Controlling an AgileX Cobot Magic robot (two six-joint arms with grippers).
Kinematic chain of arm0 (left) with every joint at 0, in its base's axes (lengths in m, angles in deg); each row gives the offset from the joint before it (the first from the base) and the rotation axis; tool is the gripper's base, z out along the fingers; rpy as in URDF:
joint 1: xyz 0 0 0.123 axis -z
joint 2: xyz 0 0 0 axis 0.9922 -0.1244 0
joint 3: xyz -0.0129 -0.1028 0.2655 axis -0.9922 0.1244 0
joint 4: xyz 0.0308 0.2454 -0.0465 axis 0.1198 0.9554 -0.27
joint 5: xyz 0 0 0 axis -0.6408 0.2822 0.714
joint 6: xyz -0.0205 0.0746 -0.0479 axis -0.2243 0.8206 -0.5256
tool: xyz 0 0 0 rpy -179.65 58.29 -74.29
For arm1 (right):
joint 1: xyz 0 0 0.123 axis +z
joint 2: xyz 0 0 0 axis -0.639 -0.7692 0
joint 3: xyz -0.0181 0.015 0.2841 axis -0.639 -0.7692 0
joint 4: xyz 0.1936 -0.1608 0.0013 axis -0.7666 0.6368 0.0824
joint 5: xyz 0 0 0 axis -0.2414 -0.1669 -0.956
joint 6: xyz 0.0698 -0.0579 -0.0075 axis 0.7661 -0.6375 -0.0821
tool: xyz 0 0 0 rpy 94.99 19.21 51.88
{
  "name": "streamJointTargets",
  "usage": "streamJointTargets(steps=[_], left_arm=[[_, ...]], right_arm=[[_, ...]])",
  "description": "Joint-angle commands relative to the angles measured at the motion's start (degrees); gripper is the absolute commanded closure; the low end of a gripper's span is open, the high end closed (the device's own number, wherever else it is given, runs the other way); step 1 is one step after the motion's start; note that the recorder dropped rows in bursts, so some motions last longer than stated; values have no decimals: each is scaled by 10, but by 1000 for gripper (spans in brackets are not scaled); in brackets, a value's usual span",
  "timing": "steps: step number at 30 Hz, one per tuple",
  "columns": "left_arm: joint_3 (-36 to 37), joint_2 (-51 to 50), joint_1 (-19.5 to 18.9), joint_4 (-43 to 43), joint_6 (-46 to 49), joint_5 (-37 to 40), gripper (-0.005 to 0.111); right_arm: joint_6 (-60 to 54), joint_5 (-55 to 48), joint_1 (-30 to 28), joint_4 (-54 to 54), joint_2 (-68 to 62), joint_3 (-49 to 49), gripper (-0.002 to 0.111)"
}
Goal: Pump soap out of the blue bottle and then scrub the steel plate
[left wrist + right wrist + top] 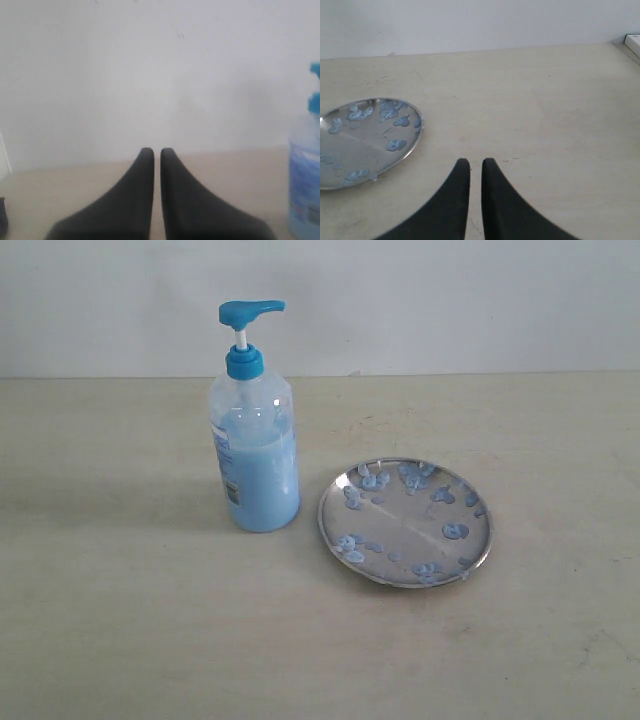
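The blue bottle (254, 440) stands upright on the table, about half full of light blue soap (262, 480), its pump head (250, 312) raised. To its right lies the steel plate (405, 521), dotted with pale blue soap blobs (455, 531). Neither gripper shows in the exterior view. My left gripper (157, 152) is shut and holds nothing, with the bottle (305, 175) far off at the frame edge. My right gripper (475, 163) is shut and holds nothing, hovering over bare table apart from the plate (365, 140).
A beige table (120, 620) runs back to a pale wall (450, 300). A white object (633, 44) sits at the table's far corner in the right wrist view. A white edge (4, 160) and a dark object (2, 215) show in the left wrist view.
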Motion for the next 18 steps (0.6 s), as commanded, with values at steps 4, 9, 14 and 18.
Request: streamJointTargets(steps=[4, 9, 14, 18], left_arm=[[1, 1, -36, 107, -255, 199, 102], [1, 1, -40, 118, -229, 212, 102], [1, 1, -40, 118, -158, 210, 102], [1, 1, -40, 118, -154, 210, 102]], right_arm=[[-4, 7, -4, 1, 3, -2, 109], [-3, 7, -4, 1, 3, -2, 109], [-4, 7, -4, 1, 3, -2, 109], [-4, 7, -4, 1, 3, -2, 109]])
